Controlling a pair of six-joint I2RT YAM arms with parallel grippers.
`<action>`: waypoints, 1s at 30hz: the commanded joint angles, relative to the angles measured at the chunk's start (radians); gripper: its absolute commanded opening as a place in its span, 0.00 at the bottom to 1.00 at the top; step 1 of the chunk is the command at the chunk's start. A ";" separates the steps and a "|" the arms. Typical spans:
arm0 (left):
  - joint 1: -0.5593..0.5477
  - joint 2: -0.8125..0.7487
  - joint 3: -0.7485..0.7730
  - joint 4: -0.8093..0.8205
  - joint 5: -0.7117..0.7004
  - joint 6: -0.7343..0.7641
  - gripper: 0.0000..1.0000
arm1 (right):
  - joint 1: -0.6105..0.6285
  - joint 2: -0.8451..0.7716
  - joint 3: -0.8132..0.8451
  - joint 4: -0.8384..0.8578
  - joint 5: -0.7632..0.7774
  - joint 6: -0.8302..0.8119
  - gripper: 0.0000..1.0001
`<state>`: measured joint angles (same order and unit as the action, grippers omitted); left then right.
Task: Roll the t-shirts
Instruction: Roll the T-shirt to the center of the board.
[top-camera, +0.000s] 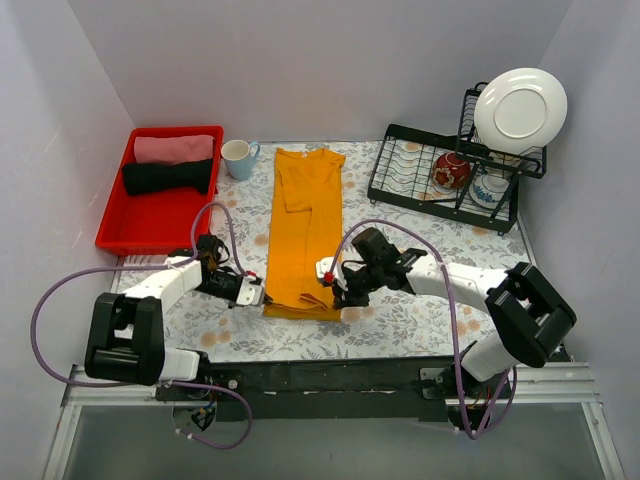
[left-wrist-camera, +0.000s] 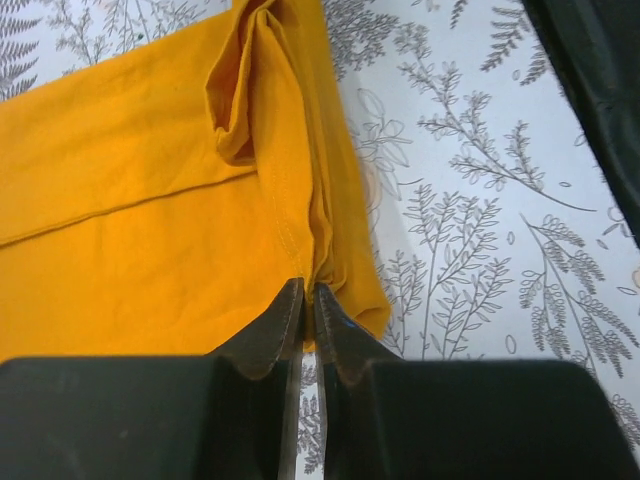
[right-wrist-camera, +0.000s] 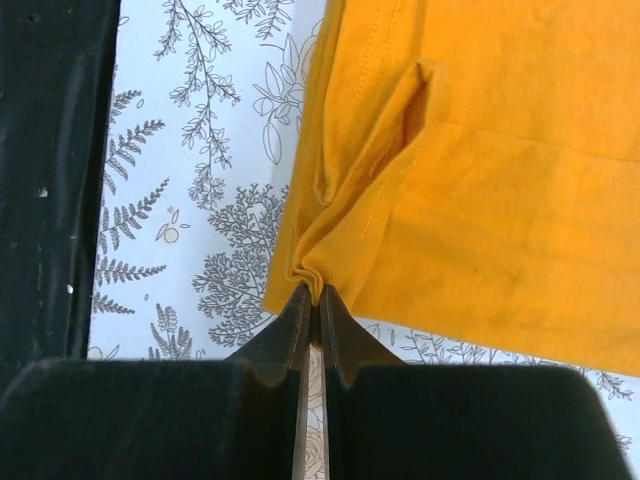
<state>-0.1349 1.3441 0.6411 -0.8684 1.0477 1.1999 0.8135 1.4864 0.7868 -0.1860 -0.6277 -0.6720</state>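
Hem corners of the orange t-shirt (top-camera: 305, 225) are between the fingers of the left gripper (left-wrist-camera: 308, 290), starting to open, and the right gripper (right-wrist-camera: 312, 292), shut tight, the shirt's long axis running up-frame from them, mid-picture.

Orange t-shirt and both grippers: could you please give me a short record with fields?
orange t-shirt: folded into a long strip, lying flat, not yet rolled
left gripper: starting to open on its near left corner
right gripper: shut on its near right corner
red bin: holds pink bundle and black bundle
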 joint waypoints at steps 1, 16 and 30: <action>-0.002 0.044 0.061 0.079 -0.011 -0.086 0.08 | -0.011 0.034 0.072 -0.039 -0.038 -0.056 0.03; 0.033 -0.129 0.152 0.115 -0.049 -0.453 0.38 | -0.149 0.112 0.371 -0.185 0.111 0.066 0.44; -0.034 -0.360 -0.012 -0.115 -0.087 -0.195 0.60 | -0.111 0.061 0.293 -0.274 0.037 0.084 0.48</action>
<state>-0.1032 0.9405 0.6159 -0.9352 0.9703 0.9470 0.6994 1.5909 1.1099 -0.4416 -0.5575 -0.6300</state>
